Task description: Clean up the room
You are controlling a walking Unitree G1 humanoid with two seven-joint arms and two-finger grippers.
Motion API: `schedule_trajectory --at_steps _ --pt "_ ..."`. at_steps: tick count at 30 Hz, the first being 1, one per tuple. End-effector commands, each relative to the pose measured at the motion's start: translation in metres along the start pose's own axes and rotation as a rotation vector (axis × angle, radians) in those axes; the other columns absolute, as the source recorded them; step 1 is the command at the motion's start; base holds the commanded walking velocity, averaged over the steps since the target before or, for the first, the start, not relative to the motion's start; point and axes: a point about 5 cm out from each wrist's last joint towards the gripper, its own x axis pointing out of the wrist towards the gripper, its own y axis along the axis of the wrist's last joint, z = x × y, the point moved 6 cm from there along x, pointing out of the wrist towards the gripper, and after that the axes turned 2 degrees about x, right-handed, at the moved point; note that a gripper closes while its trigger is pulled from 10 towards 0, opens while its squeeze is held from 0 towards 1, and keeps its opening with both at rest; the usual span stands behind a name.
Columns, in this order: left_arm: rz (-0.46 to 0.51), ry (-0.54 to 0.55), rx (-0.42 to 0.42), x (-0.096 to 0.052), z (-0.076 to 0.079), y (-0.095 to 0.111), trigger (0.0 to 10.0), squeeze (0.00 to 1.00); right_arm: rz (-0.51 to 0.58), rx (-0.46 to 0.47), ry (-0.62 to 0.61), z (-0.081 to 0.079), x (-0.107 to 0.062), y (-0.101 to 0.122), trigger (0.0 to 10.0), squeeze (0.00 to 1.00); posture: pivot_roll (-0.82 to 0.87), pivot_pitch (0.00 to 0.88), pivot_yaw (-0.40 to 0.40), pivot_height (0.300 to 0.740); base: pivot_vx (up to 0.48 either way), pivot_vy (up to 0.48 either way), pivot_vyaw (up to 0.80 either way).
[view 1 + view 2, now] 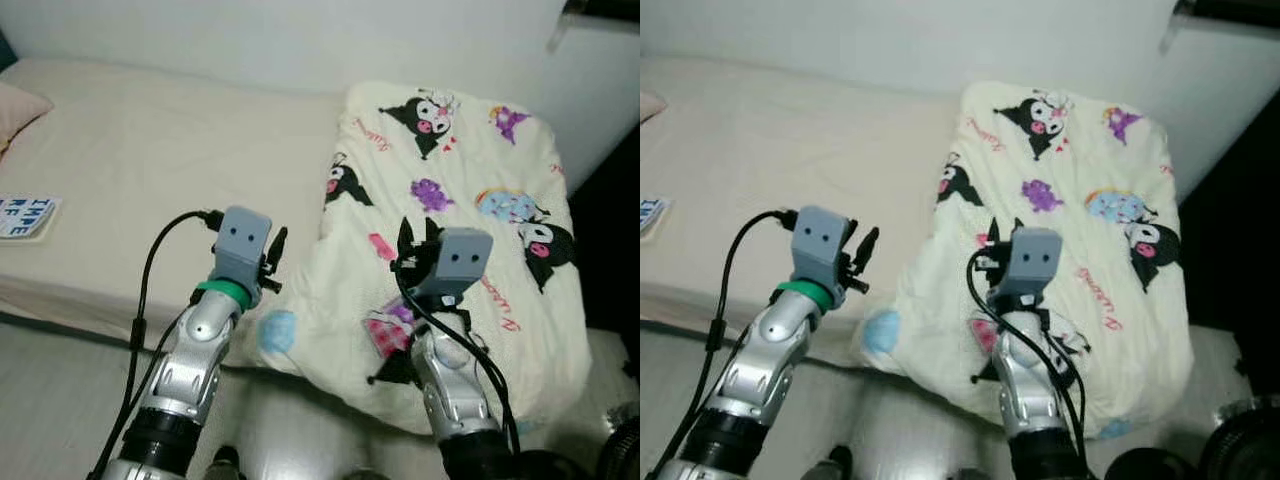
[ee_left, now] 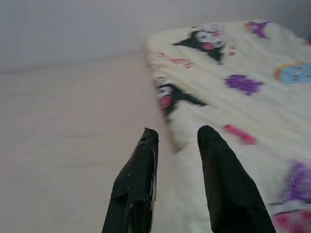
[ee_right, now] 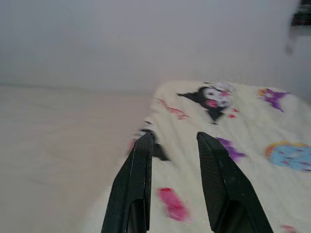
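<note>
Broadly, a bed (image 1: pixel 150 170) with a cream sheet is seen running along a pale wall (image 1: pixel 300 40), and it is taken as the landmark for what follows. A folded cream blanket (image 1: pixel 470 200), printed with black cartoon characters and purple, blue and pink motifs, is laid across the bed's right end, its near edge hanging over the side of the mattress toward the floor (image 1: pixel 60 400). At the bed's far left corner the edge of a pinkish pillow (image 1: pixel 18 108) is visible, and a book (image 1: pixel 25 216) with blue lettering is lying on the sheet near the bed's left front edge. The left tool (image 2: pixel 177 141) is held above the bed sheet, just beside the blanket's left edge, with its two black fingers (image 2: pixel 138 184) apart and nothing between them. The right tool (image 3: pixel 175 143) is held over the blanket, above the printed surface, its fingers (image 3: pixel 221 184) likewise spread apart and empty
</note>
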Motion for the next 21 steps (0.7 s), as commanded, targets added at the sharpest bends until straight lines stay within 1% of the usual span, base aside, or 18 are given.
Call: schedule_trajectory --at_steps 1,2,3,4,8,12,14,19,21 --pt "-0.015 -0.004 0.015 -0.002 -0.001 -0.004 10.0 0.0 -0.013 0.003 -0.006 0.0 -0.001 -0.003 10.0 0.0 -0.06 0.056 0.069 0.739 0.0 -0.431 0.0" --pt "-0.015 -0.004 0.015 -0.002 -0.001 -0.004 10.0 0.0 -0.013 0.003 -0.006 0.0 -0.001 -0.003 10.0 0.0 -0.06 0.056 0.069 0.739 0.0 -0.431 0.0" --pt "-0.018 -0.004 0.015 -0.002 -0.002 -0.005 10.0 0.0 -0.014 0.003 -0.006 0.0 -0.001 -0.003 10.0 0.0 -0.06 0.056 0.069 0.739 0.0 0.0 0.0" --pt "-0.042 0.011 0.007 -0.001 -0.004 -0.008 10.0 0.0 -0.016 0.005 -0.007 0.0 -0.001 -0.004 10.0 0.0 -0.06 0.057 0.07 0.739 0.0 0.0 0.0" --pt "-0.06 0.026 0.005 0.0 -0.007 -0.011 10.0 0.0 -0.017 0.005 -0.007 0.0 -0.001 -0.004 10.0 0.0 -0.06 0.057 0.071 0.739 0.0 0.0 0.0" --pt "-0.062 0.034 0.003 0.001 -0.009 -0.012 10.0 0.0 -0.017 0.006 -0.008 0.0 -0.001 -0.004 10.0 0.0 -0.06 0.057 0.071 0.739 0.0 0.24 0.0" --pt "-0.062 0.038 0.005 0.001 -0.01 -0.011 10.0 0.0 -0.017 0.006 -0.008 0.0 -0.001 -0.004 10.0 0.0 -0.06 0.056 0.072 0.739 0.0 0.0 0.0" --pt "-0.071 0.045 -0.001 0.001 -0.011 -0.013 10.0 0.0 -0.018 0.007 -0.007 0.0 -0.001 -0.005 10.0 0.0 -0.06 0.056 0.072 0.739 0.0 0.48 0.0" --pt "-0.066 0.045 0.007 0.001 -0.012 -0.012 10.0 0.0 -0.019 0.007 -0.007 0.0 -0.001 -0.005 10.0 0.0 -0.06 0.056 0.072 0.739 0.0 0.0 0.0"
